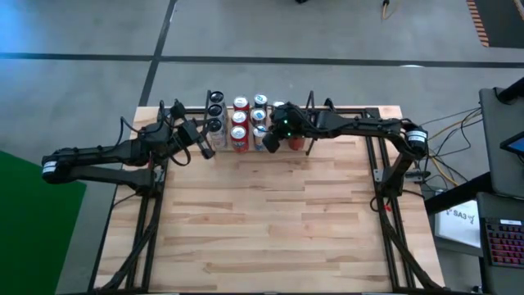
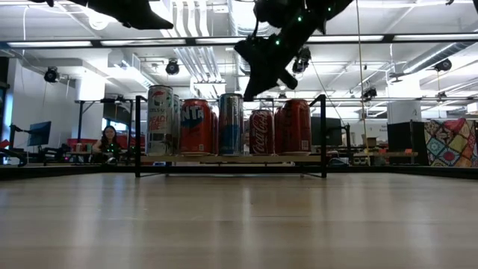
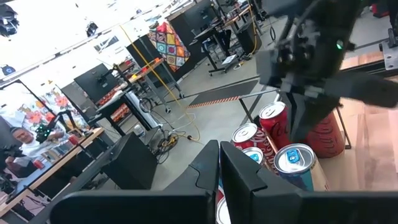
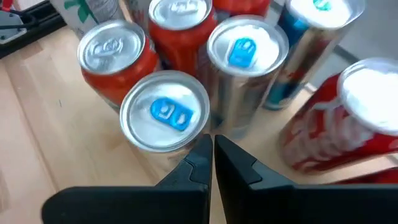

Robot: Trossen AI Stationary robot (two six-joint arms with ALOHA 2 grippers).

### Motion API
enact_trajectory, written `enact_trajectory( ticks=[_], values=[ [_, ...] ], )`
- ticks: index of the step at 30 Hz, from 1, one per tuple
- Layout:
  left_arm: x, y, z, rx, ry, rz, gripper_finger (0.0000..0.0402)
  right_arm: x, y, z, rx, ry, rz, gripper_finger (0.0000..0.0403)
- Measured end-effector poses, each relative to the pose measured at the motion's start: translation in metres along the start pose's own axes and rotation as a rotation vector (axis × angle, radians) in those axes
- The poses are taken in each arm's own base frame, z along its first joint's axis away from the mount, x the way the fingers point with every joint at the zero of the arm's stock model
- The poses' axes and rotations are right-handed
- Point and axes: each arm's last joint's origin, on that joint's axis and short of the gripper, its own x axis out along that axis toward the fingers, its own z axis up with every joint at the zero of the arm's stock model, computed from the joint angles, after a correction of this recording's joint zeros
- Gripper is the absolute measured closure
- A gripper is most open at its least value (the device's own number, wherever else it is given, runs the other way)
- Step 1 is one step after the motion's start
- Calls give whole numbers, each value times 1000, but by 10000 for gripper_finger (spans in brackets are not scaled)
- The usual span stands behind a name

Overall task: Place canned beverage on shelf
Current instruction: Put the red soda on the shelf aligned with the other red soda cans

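Note:
The shelf (image 2: 231, 160) stands along the table's far edge and holds several upright cans (image 2: 196, 127) on its wooden floor. My right gripper (image 4: 213, 148) is shut and empty. It slants down over the near side of the cans, just above a silver can with a blue tab (image 4: 165, 115) and beside a red cola can (image 4: 348, 118). In the low view it hangs above the can tops (image 2: 252, 91). My left gripper (image 3: 219, 163) is shut and empty, held level at the shelf's left end (image 1: 205, 146).
Black side frames (image 1: 385, 164) run along the table's left and right edges. The wooden tabletop (image 1: 262, 221) stretches from the shelf to the near edge. A person (image 2: 108, 140) sits at a desk in the room far behind the table.

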Motion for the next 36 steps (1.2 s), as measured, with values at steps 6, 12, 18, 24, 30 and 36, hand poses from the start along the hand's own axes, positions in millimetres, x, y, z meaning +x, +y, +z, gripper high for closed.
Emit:
enact_trajectory(
  ticks=[6,12,18,24,30,36],
  values=[
    [0,-1,1,-1,-24,-37,402,-19,-20,30,-31,-6,-48,394],
    [0,-1,2,-4,-35,-47,402,-34,-59,58,78,-33,-120,394],
    [0,0,3,14,-48,-39,402,-34,-76,62,157,-29,-89,394],
    [0,1,5,52,-69,-25,402,-30,-75,57,187,-20,-94,394],
    [0,1,5,70,-73,-21,402,-18,-64,51,171,-13,-149,394],
    [0,2,5,83,-74,-19,402,1,-60,44,179,22,-152,394]
  ],
)
